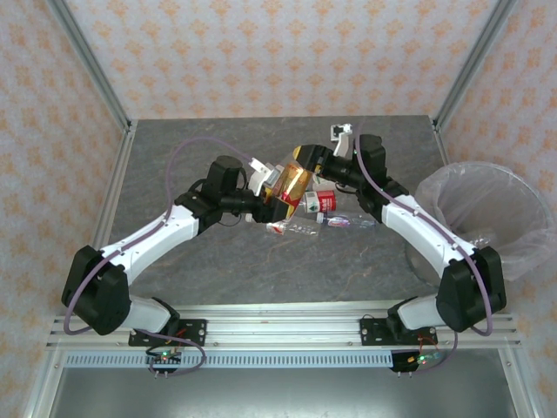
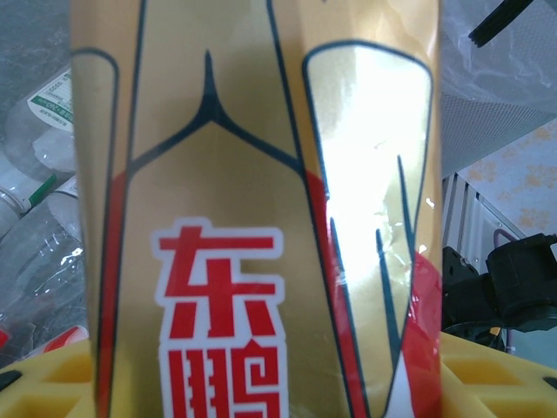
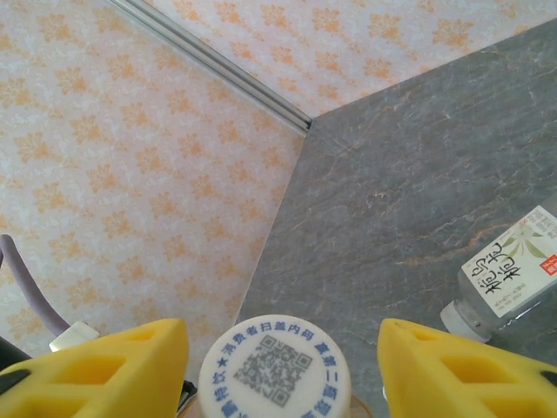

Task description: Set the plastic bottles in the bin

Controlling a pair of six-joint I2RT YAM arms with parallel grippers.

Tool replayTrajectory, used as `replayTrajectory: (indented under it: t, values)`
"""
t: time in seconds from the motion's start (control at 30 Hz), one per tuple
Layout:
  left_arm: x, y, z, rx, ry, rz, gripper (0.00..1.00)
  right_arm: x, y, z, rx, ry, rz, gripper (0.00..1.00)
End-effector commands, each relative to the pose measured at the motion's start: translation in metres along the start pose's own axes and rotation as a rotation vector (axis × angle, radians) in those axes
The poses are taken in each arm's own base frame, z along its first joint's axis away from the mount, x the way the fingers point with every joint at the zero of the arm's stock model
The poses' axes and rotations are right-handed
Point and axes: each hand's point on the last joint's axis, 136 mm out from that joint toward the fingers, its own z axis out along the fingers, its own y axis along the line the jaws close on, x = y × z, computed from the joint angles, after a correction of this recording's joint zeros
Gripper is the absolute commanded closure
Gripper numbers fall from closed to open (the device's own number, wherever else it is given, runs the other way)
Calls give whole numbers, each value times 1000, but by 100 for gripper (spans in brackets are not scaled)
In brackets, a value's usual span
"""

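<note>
Top external: left jaws clamp gold bottle (image 1: pixel 291 185) above worktop (image 1: pixel 218 261); bin (image 1: pixel 522 196) far right.
Right jaws: part open, straddling cap (image 3: pixel 277 366), gaps both sides.
Likely handover: close right firmly before left releases.

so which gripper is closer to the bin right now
Right. The right gripper straddles the cap of the gold bottle, mid-table, left of the bin; the left gripper grips that bottle's body, even farther left.

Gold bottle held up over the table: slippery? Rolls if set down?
Likely slippery: the gold bottle has a glossy label with strong glare. Laid on the flat table, it would probably roll, its body looking round.
</note>
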Motion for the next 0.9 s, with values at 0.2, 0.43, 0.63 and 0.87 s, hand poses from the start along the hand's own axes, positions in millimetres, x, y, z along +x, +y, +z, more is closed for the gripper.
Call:
replayTrajectory:
  t: [0.2, 0.43, 0.63, 0.87]
  values:
    - [-17, -10, 0, 29, -39, 54, 100, -8, 17, -4, -47, -26, -37, 54]
    - [-16, -8, 1, 22, -39, 50, 100, -11, 16, -6, -33, -47, -35, 89]
    - [-15, -7, 1, 17, -38, 45, 100, -13, 11, -10, -5, -68, -38, 100]
    - [-13, -2, 2, -7, -30, 36, 89, -9, 7, -11, 4, -64, -21, 100]
